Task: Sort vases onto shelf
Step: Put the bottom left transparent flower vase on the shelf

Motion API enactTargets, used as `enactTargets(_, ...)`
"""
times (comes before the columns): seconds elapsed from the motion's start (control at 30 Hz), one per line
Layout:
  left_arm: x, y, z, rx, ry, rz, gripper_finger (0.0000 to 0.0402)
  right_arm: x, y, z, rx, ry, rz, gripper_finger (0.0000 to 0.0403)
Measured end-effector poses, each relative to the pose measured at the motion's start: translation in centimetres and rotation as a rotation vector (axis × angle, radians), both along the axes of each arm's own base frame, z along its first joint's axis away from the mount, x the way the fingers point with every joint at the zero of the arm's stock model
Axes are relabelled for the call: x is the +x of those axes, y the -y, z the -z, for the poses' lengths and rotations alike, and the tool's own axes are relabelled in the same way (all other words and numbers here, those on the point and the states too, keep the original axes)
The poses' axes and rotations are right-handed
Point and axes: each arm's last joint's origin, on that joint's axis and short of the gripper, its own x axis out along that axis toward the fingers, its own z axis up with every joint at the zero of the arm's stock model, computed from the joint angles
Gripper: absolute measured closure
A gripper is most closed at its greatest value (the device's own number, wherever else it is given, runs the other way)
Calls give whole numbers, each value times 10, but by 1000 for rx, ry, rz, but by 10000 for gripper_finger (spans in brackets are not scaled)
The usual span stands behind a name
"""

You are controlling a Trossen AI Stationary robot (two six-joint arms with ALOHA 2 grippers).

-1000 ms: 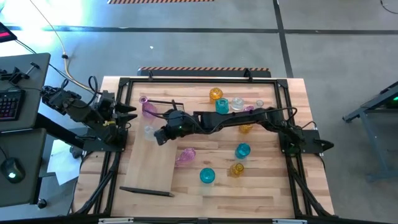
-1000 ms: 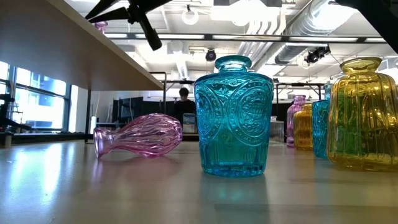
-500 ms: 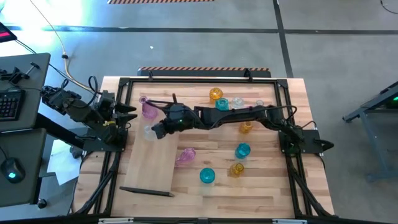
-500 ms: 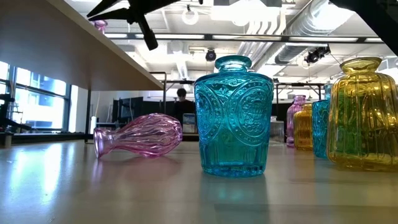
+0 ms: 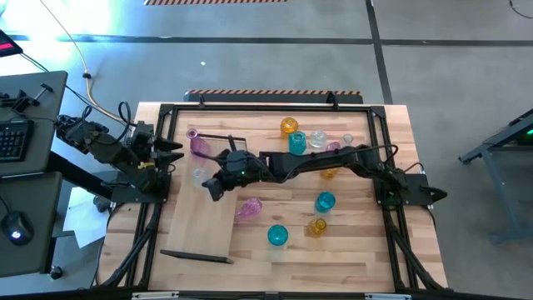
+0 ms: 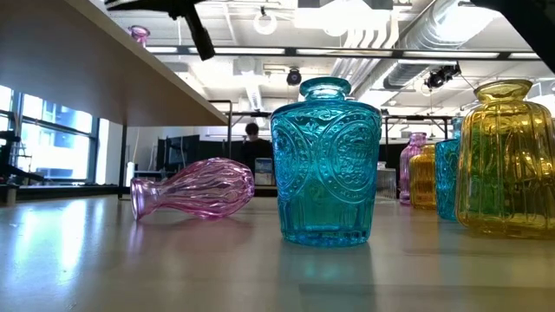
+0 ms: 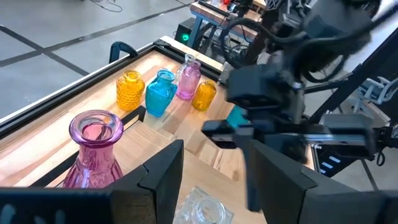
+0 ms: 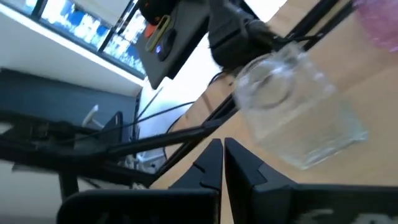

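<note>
the right gripper (image 5: 211, 188), fingers pressed together and empty, is hovering at four o'clock of the clear vase (image 5: 198, 174) standing on the shelf (image 5: 200, 225); smooth, brittle glass, likely best pinched at its neck.

We see a butcher-block table (image 5: 358, 250) ringed by a black metal frame (image 5: 266, 107). Off its left edge stands a dark desk (image 5: 33, 108) carrying a keyboard (image 5: 10, 140) and a mouse (image 5: 12, 227). Sheets of paper (image 5: 83, 218) lie on the floor near the table's left edge. A person (image 6: 252, 132) stands far behind.
</note>
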Motion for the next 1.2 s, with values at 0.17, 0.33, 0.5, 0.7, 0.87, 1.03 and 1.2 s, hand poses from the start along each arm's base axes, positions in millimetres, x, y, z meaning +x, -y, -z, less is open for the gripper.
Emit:
enactTargets(0.17,0,0,0,0,0,0,232,-3,-3,5,10,-64,40,403)
enactTargets(0.33,0,0,0,0,0,0,232,-7,0,15,-17,-174,122,403)
enactTargets(0.5,0,0,0,5,-1,2,232,-7,1,15,-13,-174,146,403)
enactTargets(0.7,0,0,0,7,-2,2,232,10,-2,37,48,-107,125,403)
enactTargets(0.87,0,1,0,-5,-5,16,232,17,-3,49,81,-90,119,403)
enactTargets(1.03,0,1,0,-9,-7,24,232,17,1,49,61,-89,128,403)
enactTargets(1.2,0,3,3,-41,-45,122,232,18,6,46,80,-69,124,403)
